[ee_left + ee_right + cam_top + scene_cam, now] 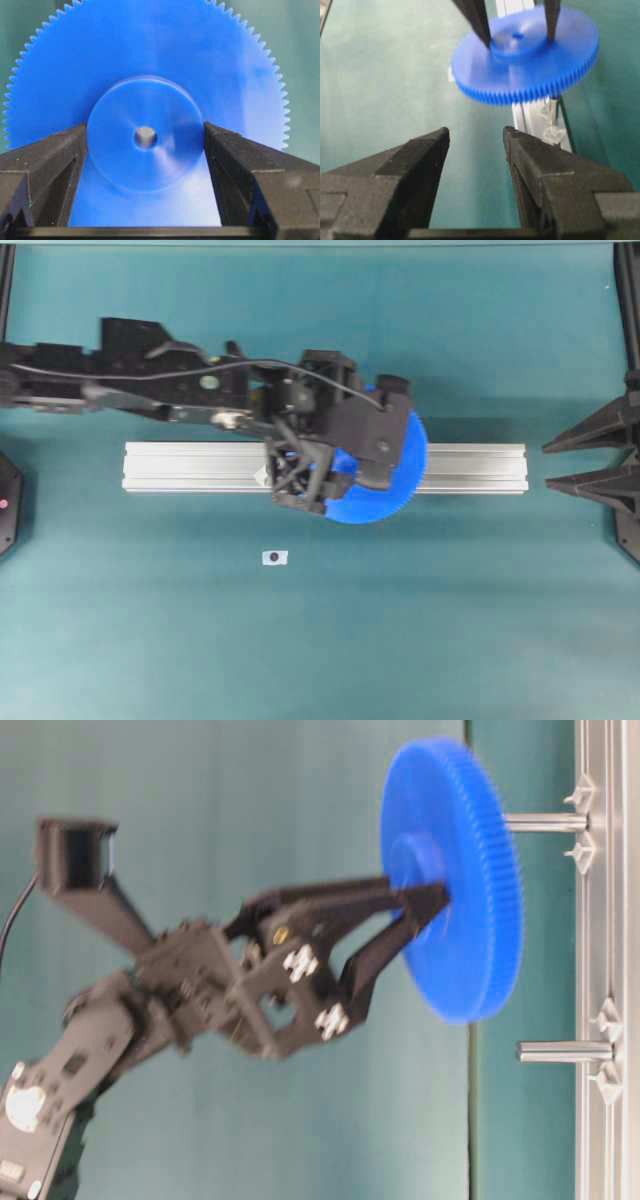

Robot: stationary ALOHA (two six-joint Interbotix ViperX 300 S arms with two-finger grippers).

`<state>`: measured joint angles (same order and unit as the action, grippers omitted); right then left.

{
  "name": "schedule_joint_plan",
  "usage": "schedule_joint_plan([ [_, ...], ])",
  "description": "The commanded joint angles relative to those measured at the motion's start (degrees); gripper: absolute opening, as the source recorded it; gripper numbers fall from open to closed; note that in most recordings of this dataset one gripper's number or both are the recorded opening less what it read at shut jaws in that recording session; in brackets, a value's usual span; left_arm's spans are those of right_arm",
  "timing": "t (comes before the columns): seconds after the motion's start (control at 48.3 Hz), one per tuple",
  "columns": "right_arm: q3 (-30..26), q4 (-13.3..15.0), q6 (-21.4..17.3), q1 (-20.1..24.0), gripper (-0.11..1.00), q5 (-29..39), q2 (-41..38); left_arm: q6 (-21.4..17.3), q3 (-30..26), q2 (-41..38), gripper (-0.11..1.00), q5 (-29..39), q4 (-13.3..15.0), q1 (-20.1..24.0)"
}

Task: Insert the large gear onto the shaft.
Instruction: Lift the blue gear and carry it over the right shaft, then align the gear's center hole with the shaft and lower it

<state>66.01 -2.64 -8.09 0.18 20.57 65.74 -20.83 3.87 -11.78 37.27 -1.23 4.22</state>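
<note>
The large gear is a bright-blue toothed disc held tilted above the rail. My left gripper is shut on its raised hub, one finger pressed against each side. The shaft stands up from the rail and reaches the gear's underside. Something grey fills the hub hole in the left wrist view. I cannot tell how far the pin has entered. My right gripper stands open and empty off to the right, looking at the gear from a distance.
A long aluminium rail lies across the teal mat. A second, look-alike pin stands bare further along the rail. A small white tag with a dark dot lies in front of the rail.
</note>
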Motion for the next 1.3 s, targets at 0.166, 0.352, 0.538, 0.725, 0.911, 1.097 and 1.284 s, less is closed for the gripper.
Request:
schedule_joint_plan([
  [0.166,-0.4,0.1,-0.4,-0.2,0.57,-0.3,-0.2,-1.2,-5.1,-2.4,0.77,-0.5,-0.1,1.4],
  [0.352,-0.2,0.1,-0.4,-0.3,0.57,-0.3,0.3,-2.3,-7.3,-5.0,0.77,-0.5,-0.1,1.8],
  [0.538,-0.1,0.1,-0.4,-0.2,0.57,0.3,0.9,-2.8,-9.1,-7.3,0.77,-0.4,0.0,2.1],
  [0.725,-0.1,0.2,-0.4,-0.3,0.57,0.9,0.9,-2.9,-9.8,-8.1,0.77,-0.4,-0.1,3.0],
  [0.911,-0.1,0.1,-0.4,-0.3,0.57,0.9,1.0,-3.0,-9.9,-8.1,0.77,0.1,-0.1,4.3],
  [1.097,-0.1,0.1,-0.4,-0.3,0.57,0.9,1.0,-3.0,-9.9,-8.0,0.77,2.1,-0.4,5.8],
  [1.284,-0.1,0.2,-0.4,-0.4,0.57,0.9,1.0,-3.8,-9.8,-8.3,0.77,2.3,-0.4,5.9],
])
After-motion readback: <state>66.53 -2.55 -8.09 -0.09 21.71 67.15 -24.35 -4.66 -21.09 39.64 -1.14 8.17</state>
